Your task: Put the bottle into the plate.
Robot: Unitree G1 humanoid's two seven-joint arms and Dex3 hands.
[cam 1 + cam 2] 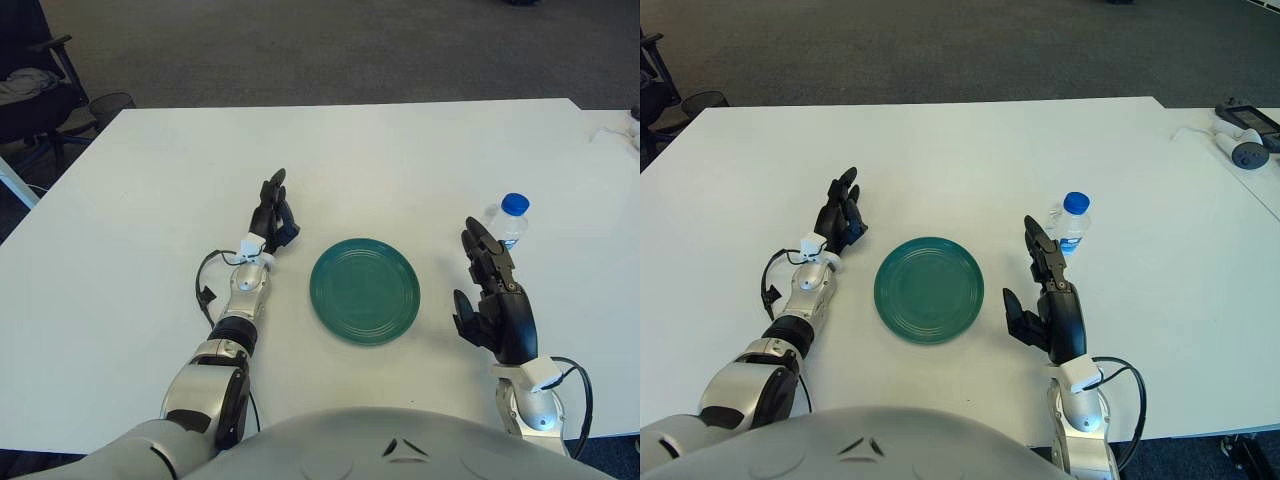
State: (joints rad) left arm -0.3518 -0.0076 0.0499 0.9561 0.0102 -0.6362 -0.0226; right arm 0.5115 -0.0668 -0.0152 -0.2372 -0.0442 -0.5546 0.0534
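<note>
Clear blue-capped bottle [1071,222] stands upright, right of green plate [929,289].

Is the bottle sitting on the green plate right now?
No, the bottle stands on the table to the right of the plate, just beyond the open right hand.

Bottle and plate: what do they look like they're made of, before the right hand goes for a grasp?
The bottle looks like clear thin plastic: you can see the white table through its body, and its blue cap looks like opaque plastic. The plate looks like glazed ceramic or hard plastic, which one is unclear; it is dark green, with concentric rings and a soft sheen. The right hand is open beside the bottle.
</note>
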